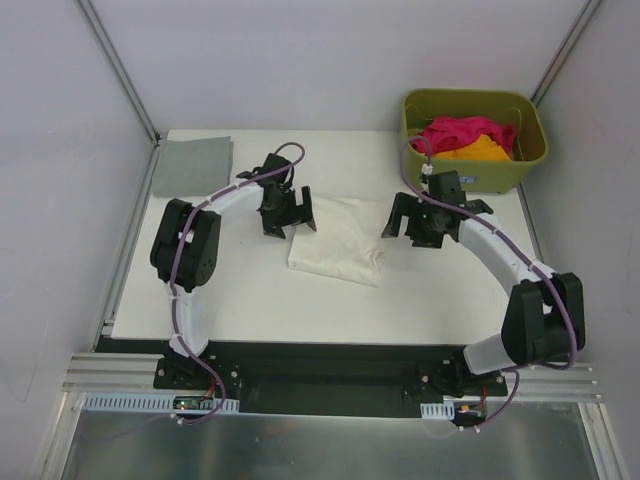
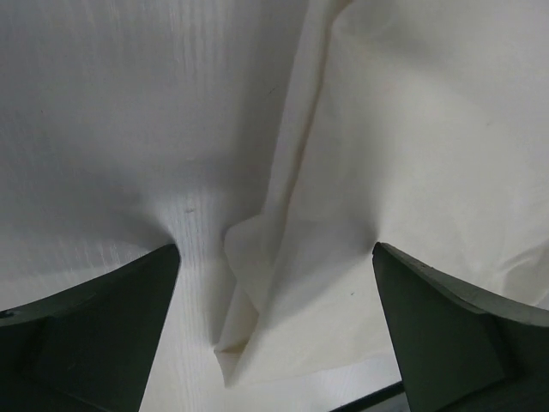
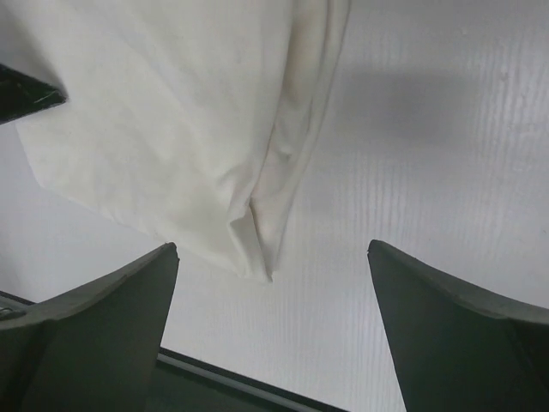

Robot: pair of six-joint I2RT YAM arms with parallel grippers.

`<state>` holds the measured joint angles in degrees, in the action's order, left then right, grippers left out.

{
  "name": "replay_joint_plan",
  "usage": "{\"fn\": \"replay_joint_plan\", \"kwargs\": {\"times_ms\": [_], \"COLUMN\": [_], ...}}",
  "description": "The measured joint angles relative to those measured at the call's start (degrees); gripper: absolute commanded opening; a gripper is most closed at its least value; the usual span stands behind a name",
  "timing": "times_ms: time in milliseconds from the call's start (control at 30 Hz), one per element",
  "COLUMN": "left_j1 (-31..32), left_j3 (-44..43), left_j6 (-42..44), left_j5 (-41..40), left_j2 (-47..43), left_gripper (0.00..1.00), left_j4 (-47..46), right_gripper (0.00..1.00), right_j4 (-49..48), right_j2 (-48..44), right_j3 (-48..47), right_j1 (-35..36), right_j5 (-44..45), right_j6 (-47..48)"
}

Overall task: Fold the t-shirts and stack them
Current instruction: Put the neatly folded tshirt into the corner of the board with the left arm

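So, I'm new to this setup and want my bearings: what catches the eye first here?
The folded cream-white t-shirt in the middle of the table, with the left claw and right claw open at its two sides. Then the olive-green basket at the far right corner, holding a magenta-pink shirt and an orange shirt. A folded grey shirt lies at the far left corner.

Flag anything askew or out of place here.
The cream shirt lies folded but slightly skewed on the table, with a puckered crease along one edge. The pink shirt and orange shirt sit crumpled, unfolded, in the basket. Nothing looks spilled or damaged.
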<state>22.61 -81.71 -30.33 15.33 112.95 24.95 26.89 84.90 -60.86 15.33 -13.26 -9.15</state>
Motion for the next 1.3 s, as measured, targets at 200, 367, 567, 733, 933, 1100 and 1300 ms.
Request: {"fn": "replay_joint_plan", "kwargs": {"times_ms": [200,367,567,733,933,1100,1300], "left_j1": [1.64,5.27,8.61,10.01,6.75,-0.63,-10.78], "left_j3": [-4.59,-7.56,-11.34,-13.62,-16.65,-20.81,-32.3], "left_j6": [0.17,0.31,0.22,2.49,10.56,17.0,25.62], "left_j5": [-2.05,-4.79,-9.01,-18.93,-32.81,-37.9,-40.11], "left_j2": [4.57,7.23,9.88,10.16,10.16,10.16,10.93], "left_gripper": [0.78,0.42,0.0,0.0,0.0,0.0,0.0], "left_j4": [2.19,3.39,4.83,7.15,9.73,10.6,11.5], "right_gripper": [0.97,0.97,0.97,0.97,0.97,0.97,0.97], "right_j4": [4.26,6.6,7.34,7.61,8.98,10.16,10.99], "right_j2": [-8.39,-12.22,-13.79,-14.8,-18.49,-21.0,-21.16], "right_j3": [1.9,3.87,5.38,6.58,8.04,8.28,8.28], "right_j1": [0.0,0.0,0.0,0.0,0.0,0.0,0.0], "right_j5": [5.05,7.96,10.14,13.49,18.29,21.22,24.13], "right_j6": [1.77,2.45,3.1,4.42,6.45,7.15,6.95]}}
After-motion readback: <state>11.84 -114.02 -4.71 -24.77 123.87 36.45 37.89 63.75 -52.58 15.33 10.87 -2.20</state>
